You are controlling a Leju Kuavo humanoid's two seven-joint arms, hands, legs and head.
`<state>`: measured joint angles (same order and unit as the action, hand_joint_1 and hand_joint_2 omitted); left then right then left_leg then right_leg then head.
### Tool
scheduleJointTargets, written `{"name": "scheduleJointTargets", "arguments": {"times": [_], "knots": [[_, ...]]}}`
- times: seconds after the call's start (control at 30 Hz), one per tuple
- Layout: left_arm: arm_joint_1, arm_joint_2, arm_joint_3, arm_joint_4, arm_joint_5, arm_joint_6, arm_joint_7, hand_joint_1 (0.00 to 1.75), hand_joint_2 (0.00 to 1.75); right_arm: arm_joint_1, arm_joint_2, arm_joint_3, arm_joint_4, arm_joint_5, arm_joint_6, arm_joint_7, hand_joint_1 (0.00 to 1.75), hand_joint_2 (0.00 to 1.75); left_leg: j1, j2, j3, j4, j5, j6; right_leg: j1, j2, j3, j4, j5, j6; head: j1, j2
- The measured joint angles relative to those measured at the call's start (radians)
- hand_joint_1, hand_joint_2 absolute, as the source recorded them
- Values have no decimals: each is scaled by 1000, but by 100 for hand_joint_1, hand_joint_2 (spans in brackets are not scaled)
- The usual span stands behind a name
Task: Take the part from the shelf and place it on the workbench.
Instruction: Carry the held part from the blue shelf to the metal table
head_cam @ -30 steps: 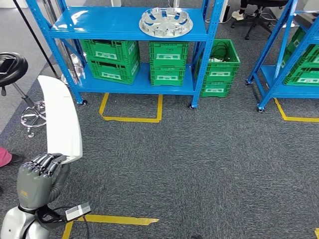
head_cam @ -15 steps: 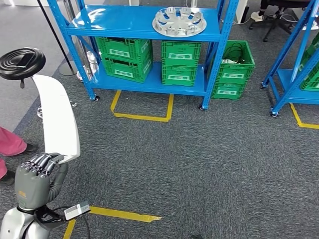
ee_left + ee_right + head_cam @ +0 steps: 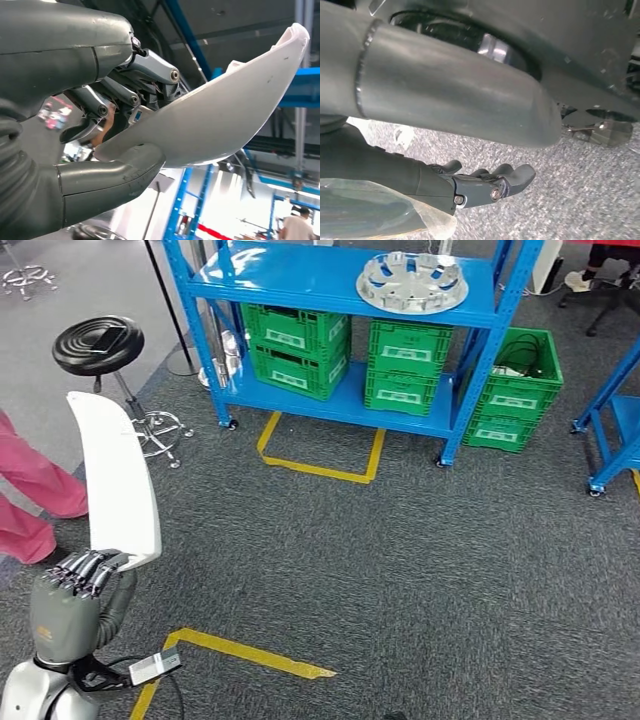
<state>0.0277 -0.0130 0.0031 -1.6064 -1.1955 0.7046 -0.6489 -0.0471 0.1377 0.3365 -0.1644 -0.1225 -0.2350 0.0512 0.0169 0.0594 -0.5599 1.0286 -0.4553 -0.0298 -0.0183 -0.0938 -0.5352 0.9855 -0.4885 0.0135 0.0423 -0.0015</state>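
The part is a long white curved panel (image 3: 117, 480). It stands upright above my left hand (image 3: 72, 605), which grips its lower end at the lower left of the head view. In the left wrist view the thumb (image 3: 113, 175) presses under the white panel (image 3: 226, 115) and the darker fingers (image 3: 124, 95) clamp it from the other side. My right hand (image 3: 471, 185) hangs over grey carpet with its fingers stretched out and nothing in them.
A blue shelf (image 3: 287, 275) stands ahead with a silver wheel cover (image 3: 411, 282) on its upper board and green crates (image 3: 302, 345) below. A black stool (image 3: 98, 345) and a person's pink trouser legs (image 3: 26, 495) are at the left. Yellow tape (image 3: 249, 655) marks the carpet.
The whole picture has slid rightward, so the camera has turned left. The stool and the pink legs have come further into view. The white panel stays in my left hand.
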Motion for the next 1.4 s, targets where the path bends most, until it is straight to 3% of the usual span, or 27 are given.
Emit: {"name": "scheduleJointTargets", "arguments": {"times": [0.07, 0.1, 0.13, 0.2, 0.27, 0.3, 0.33, 0.37, 0.4, 0.47, 0.53, 0.6, 0.67, 0.73, 0.8, 0.83, 0.9, 0.97, 1.03, 1.1, 1.13, 1.2, 1.27, 1.3, 1.33, 1.37, 1.4], "knots": [[-1, 0, 0, 0, -1, 0, 0, 175, 175, -1, 0, 0, 0, 0, 0, 1, 0, 0, -6, 15, 4, -13, -10, 5, 5, -5, -1, 2, -2, 5, 0, 0], [-1, 0, 0, 0, 0, 0, 0, 175, 175, -1, 0, 0, 0, 1, 0, 3, 0, 0, -9, 15, 3, -18, -13, 12, 7, -12, 0, 3, -3, 9, 1, 0], [4, 0, 3, -2, 3, 0, -2, 175, 175, -2, 1, 0, 0, 2, 0, 7, 0, 0, -11, 3, 1, -23, -14, 25, 8, -4, -5, 15, -15, 20, 3, 0], [14, 2, 11, -6, 10, 0, -6, 175, 175, -2, 4, 1, -1, 6, 0, 15, 0, 0, -10, -40, -9, -24, -6, 51, 3, 37, -43, 99, -70, 35, 7, 0], [21, 2, 16, -8, 13, 0, -8, 175, 175, -2, 7, 2, -1, 7, 0, 18, 0, 0, -13, -74, -15, -25, 0, 63, 3, 81, -113, 244, -138, 37, 8, 0], [24, 2, 17, -8, 14, 0, -8, 175, 175, -1, 7, 2, -1, 7, 0, 19, 0, 0, -16, -88, -16, -25, 0, 64, 5, 88, -139, 294, -150, 34, 8, 0], [26, 2, 18, -8, 14, 0, -8, 175, 175, 0, 7, 2, -1, 8, 0, 19, 0, 0, -19, -103, -17, -25, 1, 65, 8, 92, -147, 306, -142, 29, 8, 0], [28, 2, 20, -8, 16, 0, -9, 175, 175, 0, 7, 2, -1, 8, 0, 20, 0, 0, -22, -119, -16, -25, 1, 65, 11, 96, -136, 275, -113, 22, 8, 0], [28, 2, 22, -8, 19, 0, -10, 175, 175, 0, 7, 2, -1, 8, 1, 20, 0, 0, -25, -135, -15, -25, 1, 66, 14, 108, -108, 211, -72, 12, 8, 0], [28, 2, 24, -8, 30, 0, -14, 175, 175, -2, 7, 2, -1, 9, 4, 20, 0, 0, -27, -161, -16, -23, 2, 64, 16, 159, -46, 75, -14, -6, 6, 0], [29, 2, 25, -8, 45, 0, -16, 175, 175, -3, 7, 2, -1, 10, 9, 20, 0, 0, -23, -183, -25, -20, 6, 57, 16, 188, -16, 16, -6, -13, 5, 0], [30, 6, 25, -8, 68, 0, -14, 175, 175, -4, 8, 2, -2, 10, 13, 18, 0, 0, -18, -204, -33, -19, 9, 46, 16, 167, -7, 5, -5, -12, 4, 0], [33, 14, 20, -8, 98, 0, -2, 175, 175, -3, 9, 2, -2, 9, 13, 17, 0, 0, -22, -162, -46, 6, -8, 35, 12, 138, 3, -7, -2, -16, 1, 0], [33, 23, 6, -7, 124, 0, 18, 175, 175, -3, 10, 2, -2, 7, 9, 17, 0, 0, -22, -91, -91, 102, -60, 23, 10, 107, 11, -13, -3, -19, -3, 0], [33, 32, -14, -7, 139, 0, 37, 175, 175, -2, 10, 2, -2, 4, 3, 19, 0, 0, -14, -68, -152, 222, -108, 13, 10, 74, 13, -12, -7, -19, -4, 0], [34, 37, -24, -7, 144, 0, 45, 175, 175, -2, 10, 2, -2, 3, 1, 19, 0, 0, -10, -66, -165, 247, -108, 9, 9, 58, 14, -11, -10, -19, -4, 0], [37, 49, -39, -7, 150, 0, 54, 175, 175, -2, 11, 2, -2, 2, -3, 21, 0, 0, -4, -56, -136, 191, -60, 4, 9, 29, 18, -8, -17, -14, -4, 0], [37, 58, -51, -8, 152, 0, 60, 175, 175, -3, 13, 2, -2, 2, -4, 22, 0, 0, -7, -13, -71, 64, -9, 5, 12, 7, 23, -3, -28, -4, -5, 0], [37, 65, -63, -9, 153, 0, 66, 175, 175, -4, 14, 2, -2, 2, -6, 23, 0, 0, -13, 15, -39, 0, 0, 19, 18, -13, 27, 0, -38, 7, -5, 0], [41, 71, -72, -10, 154, 0, 70, 175, 175, -5, 14, 2, -2, 2, -6, 25, 0, 0, -17, -5, -39, -3, -3, 38, 19, -37, 35, -2, -45, 17, -4, 0], [43, 74, -75, -10, 155, 0, 71, 175, 175, -6, 14, 2, -2, 2, -7, 26, 0, 0, -17, -17, -39, -5, -3, 44, 17, -34, 37, 2, -52, 23, -4, 0], [43, 78, -80, -11, 155, 0, 73, 175, 175, -7, 14, 2, -3, 2, -7, 27, 0, 0, -15, -42, -39, -8, 0, 57, 12, 14, 10, 62, -94, 31, 0, 0], [42, 81, -84, -12, 156, 0, 75, 175, 175, -5, 14, 2, -3, 2, -7, 27, 0, 0, -16, -65, -40, -8, 0, 66, 10, 75, -58, 199, -159, 30, 5, 0], [43, 81, -86, -12, 156, 0, 75, 175, 175, -4, 14, 2, -3, 1, -7, 28, 0, 0, -19, -78, -40, -8, 0, 68, 10, 86, -95, 264, -179, 28, 6, 0], [43, 81, -88, -12, 156, 0, 75, 175, 175, -3, 14, 2, -3, 1, -7, 29, 0, 0, -21, -93, -40, -8, 0, 69, 11, 91, -121, 303, -181, 25, 6, 0], [44, 82, -90, -12, 156, 0, 75, 175, 175, -2, 14, 2, -3, 1, -7, 29, 0, 0, -24, -109, -39, -8, 0, 70, 13, 94, -131, 303, -163, 20, 6, 0], [44, 82, -92, -12, 156, 0, 76, 175, 175, -2, 14, 2, -3, 1, -7, 29, 0, 0, -26, -124, -37, -8, 0, 70, 15, 99, -120, 263, -126, 13, 6, 0]]}}
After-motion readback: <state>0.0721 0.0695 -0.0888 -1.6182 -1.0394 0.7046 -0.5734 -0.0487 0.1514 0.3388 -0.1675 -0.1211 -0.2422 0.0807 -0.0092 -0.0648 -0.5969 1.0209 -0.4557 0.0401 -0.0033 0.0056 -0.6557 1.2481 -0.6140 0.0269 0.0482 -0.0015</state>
